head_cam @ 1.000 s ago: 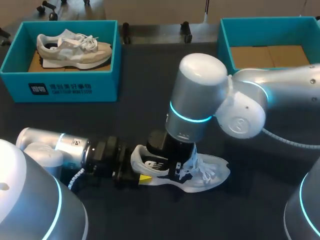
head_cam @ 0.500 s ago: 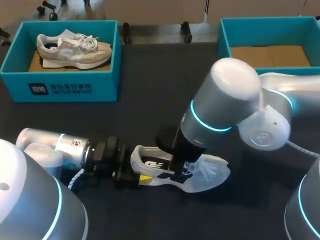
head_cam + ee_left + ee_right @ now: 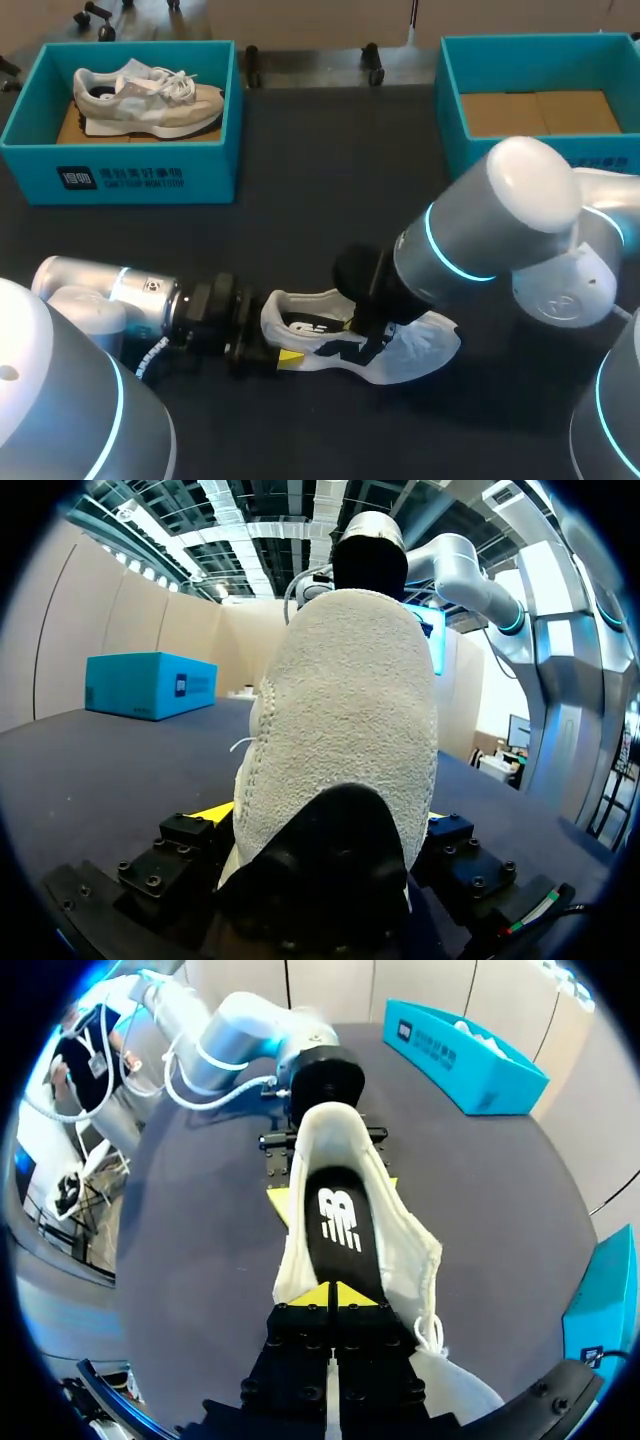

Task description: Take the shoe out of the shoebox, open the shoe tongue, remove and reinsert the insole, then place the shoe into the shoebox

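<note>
Low on the surface (image 3: 300,150), the white shoe (image 3: 400,352) lies with its heel clamped in the left hand (image 3: 320,816); the right hand (image 3: 330,1295) has its tips together at the front of the insole (image 3: 340,1222). Soft and light, the shoe probably holds best by the stiffer heel.

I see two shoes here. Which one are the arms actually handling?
The white shoe out on the table: the left gripper holds its heel and the right gripper is at its opening. The beige shoe lies untouched in a shoebox.
</note>
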### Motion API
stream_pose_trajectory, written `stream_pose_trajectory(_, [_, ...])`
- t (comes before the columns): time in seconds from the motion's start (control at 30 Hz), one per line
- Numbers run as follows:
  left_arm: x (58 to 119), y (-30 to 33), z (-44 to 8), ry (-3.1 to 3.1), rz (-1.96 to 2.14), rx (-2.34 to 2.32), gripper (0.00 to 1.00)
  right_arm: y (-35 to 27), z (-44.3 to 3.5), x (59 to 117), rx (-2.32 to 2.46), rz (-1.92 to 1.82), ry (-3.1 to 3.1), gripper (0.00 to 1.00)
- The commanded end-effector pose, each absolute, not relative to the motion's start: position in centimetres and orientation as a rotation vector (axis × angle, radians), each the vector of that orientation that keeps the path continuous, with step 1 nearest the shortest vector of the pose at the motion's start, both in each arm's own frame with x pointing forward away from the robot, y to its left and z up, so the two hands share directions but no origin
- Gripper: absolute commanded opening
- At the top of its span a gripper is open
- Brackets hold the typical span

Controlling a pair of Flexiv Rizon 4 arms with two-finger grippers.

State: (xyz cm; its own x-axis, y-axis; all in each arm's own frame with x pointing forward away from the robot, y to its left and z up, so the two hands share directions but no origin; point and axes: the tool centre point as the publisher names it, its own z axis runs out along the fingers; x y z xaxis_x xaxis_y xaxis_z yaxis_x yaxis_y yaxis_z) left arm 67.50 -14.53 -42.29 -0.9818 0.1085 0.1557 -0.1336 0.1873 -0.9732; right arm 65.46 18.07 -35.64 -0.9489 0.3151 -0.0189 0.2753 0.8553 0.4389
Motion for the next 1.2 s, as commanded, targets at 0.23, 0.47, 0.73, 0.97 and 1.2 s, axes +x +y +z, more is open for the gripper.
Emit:
stream_pose_trajectory(0.23, [67.7, -14.4, -42.5, -2.271, 1.89, 0.028, 0.0, 21.3, -36.0, 67.1, 0.4, 0.358, 2.986, 0.0])
stream_pose_trajectory(0.47, [67.7, -14.4, -42.5, -2.271, 1.89, 0.028, 0.0, 21.8, -36.9, 67.2, 0.353, 0.217, 2.98, 0.0])
stream_pose_trajectory(0.73, [67.7, -14.4, -42.5, -2.271, 1.89, 0.028, 0.0, 20.4, -38.4, 67.0, 0.389, 0.129, 2.988, 0.0])
stream_pose_trajectory(0.97, [67.7, -14.4, -42.5, -2.271, 1.89, 0.028, 0.0, 19.4, -38.4, 67.3, 0.384, 0.113, 2.973, 0.0])
stream_pose_trajectory(1.2, [67.7, -14.4, -42.5, -2.271, 1.89, 0.028, 0.0, 18.4, -38.9, 68.0, 0.358, 0.116, 2.967, 0.05])
